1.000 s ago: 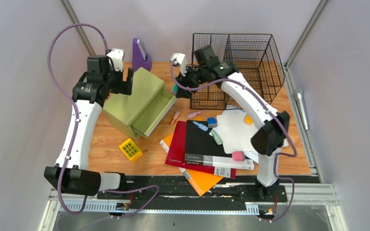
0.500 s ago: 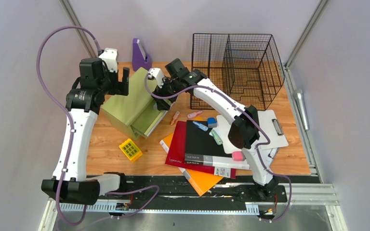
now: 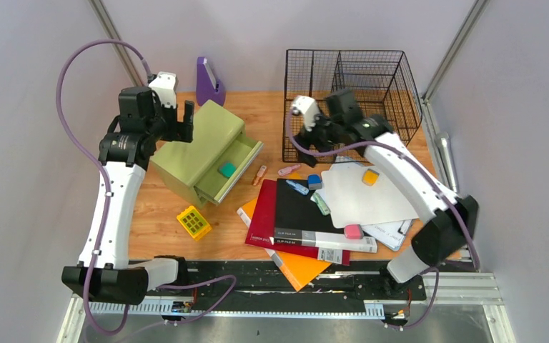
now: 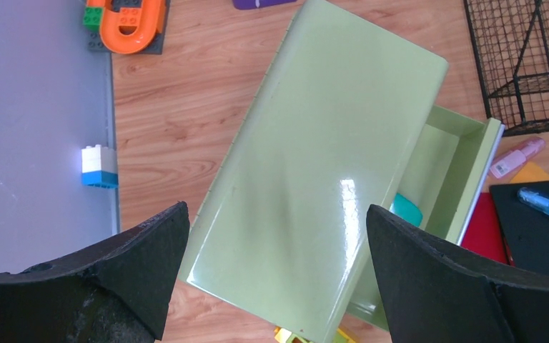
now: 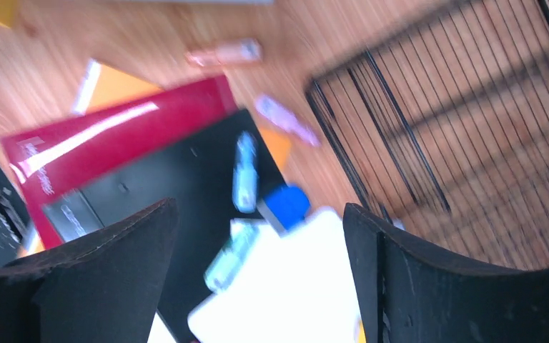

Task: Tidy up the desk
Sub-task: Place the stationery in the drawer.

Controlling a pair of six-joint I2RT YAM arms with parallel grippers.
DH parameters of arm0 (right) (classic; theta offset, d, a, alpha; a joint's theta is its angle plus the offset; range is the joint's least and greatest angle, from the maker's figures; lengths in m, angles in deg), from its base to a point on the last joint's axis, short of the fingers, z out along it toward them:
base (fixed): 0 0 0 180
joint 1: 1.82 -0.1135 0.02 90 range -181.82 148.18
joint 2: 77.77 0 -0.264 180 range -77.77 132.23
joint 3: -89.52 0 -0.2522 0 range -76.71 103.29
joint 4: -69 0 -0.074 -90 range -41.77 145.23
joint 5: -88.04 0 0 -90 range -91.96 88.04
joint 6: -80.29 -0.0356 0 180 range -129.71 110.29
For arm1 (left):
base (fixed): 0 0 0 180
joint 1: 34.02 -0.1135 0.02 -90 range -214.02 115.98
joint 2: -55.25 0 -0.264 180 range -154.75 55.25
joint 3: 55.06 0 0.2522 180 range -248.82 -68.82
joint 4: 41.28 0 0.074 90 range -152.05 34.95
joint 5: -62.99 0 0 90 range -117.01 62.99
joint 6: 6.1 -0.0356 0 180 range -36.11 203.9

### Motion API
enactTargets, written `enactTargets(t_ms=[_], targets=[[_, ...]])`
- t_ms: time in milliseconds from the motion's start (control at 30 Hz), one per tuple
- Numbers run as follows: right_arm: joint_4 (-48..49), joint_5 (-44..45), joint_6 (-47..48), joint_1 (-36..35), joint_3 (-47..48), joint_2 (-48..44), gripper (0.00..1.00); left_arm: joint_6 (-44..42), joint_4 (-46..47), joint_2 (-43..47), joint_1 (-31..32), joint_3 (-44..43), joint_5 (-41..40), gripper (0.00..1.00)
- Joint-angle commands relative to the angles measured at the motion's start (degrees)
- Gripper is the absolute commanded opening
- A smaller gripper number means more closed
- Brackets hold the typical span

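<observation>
Left jaws spread over the green drawer box (image 4: 329, 179) at ten o'clock on the surface (image 3: 268, 116); right jaws spread, seemingly empty, at one o'clock by the wire basket (image 3: 343, 51).

We get bright, even, diffuse light in all 3 views, seemingly from overhead. Top view: sharp except for the motion-blurred right arm, soft short shadows on the bench (image 3: 271, 118), no blown highlights. Left wrist: sharp, 1 white glare streak and a faint dark band on the green cabinet (image 4: 329, 143) top; left end effector (image 4: 275, 218) reads near-black, little surface detail. Right wrist: heavy directional smear, wire basket (image 5: 465, 128) and small items soft, white glare streak on the red folder (image 5: 186, 107); right end effector (image 5: 259, 214) edges are crisp.
</observation>
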Motion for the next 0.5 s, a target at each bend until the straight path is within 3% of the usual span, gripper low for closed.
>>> enactTargets(t_ms=[0, 233, 467], targets=[[0.32, 3.0, 4.67, 7.38, -14.92, -9.9, 0.86, -0.61, 1.76, 1.19, -0.28, 0.3, 4.22, 1.0], [2.08, 8.36, 10.08, 23.19, -31.04, -13.07, 0.83, -0.95, 1.54, 1.1, -0.23, -0.1, 7.28, 1.0], [15.74, 14.52, 13.83, 29.28, -39.6, -8.9, 0.86, -1.11, 1.86, 1.99, -0.22, 1.13, 7.81, 1.0]])
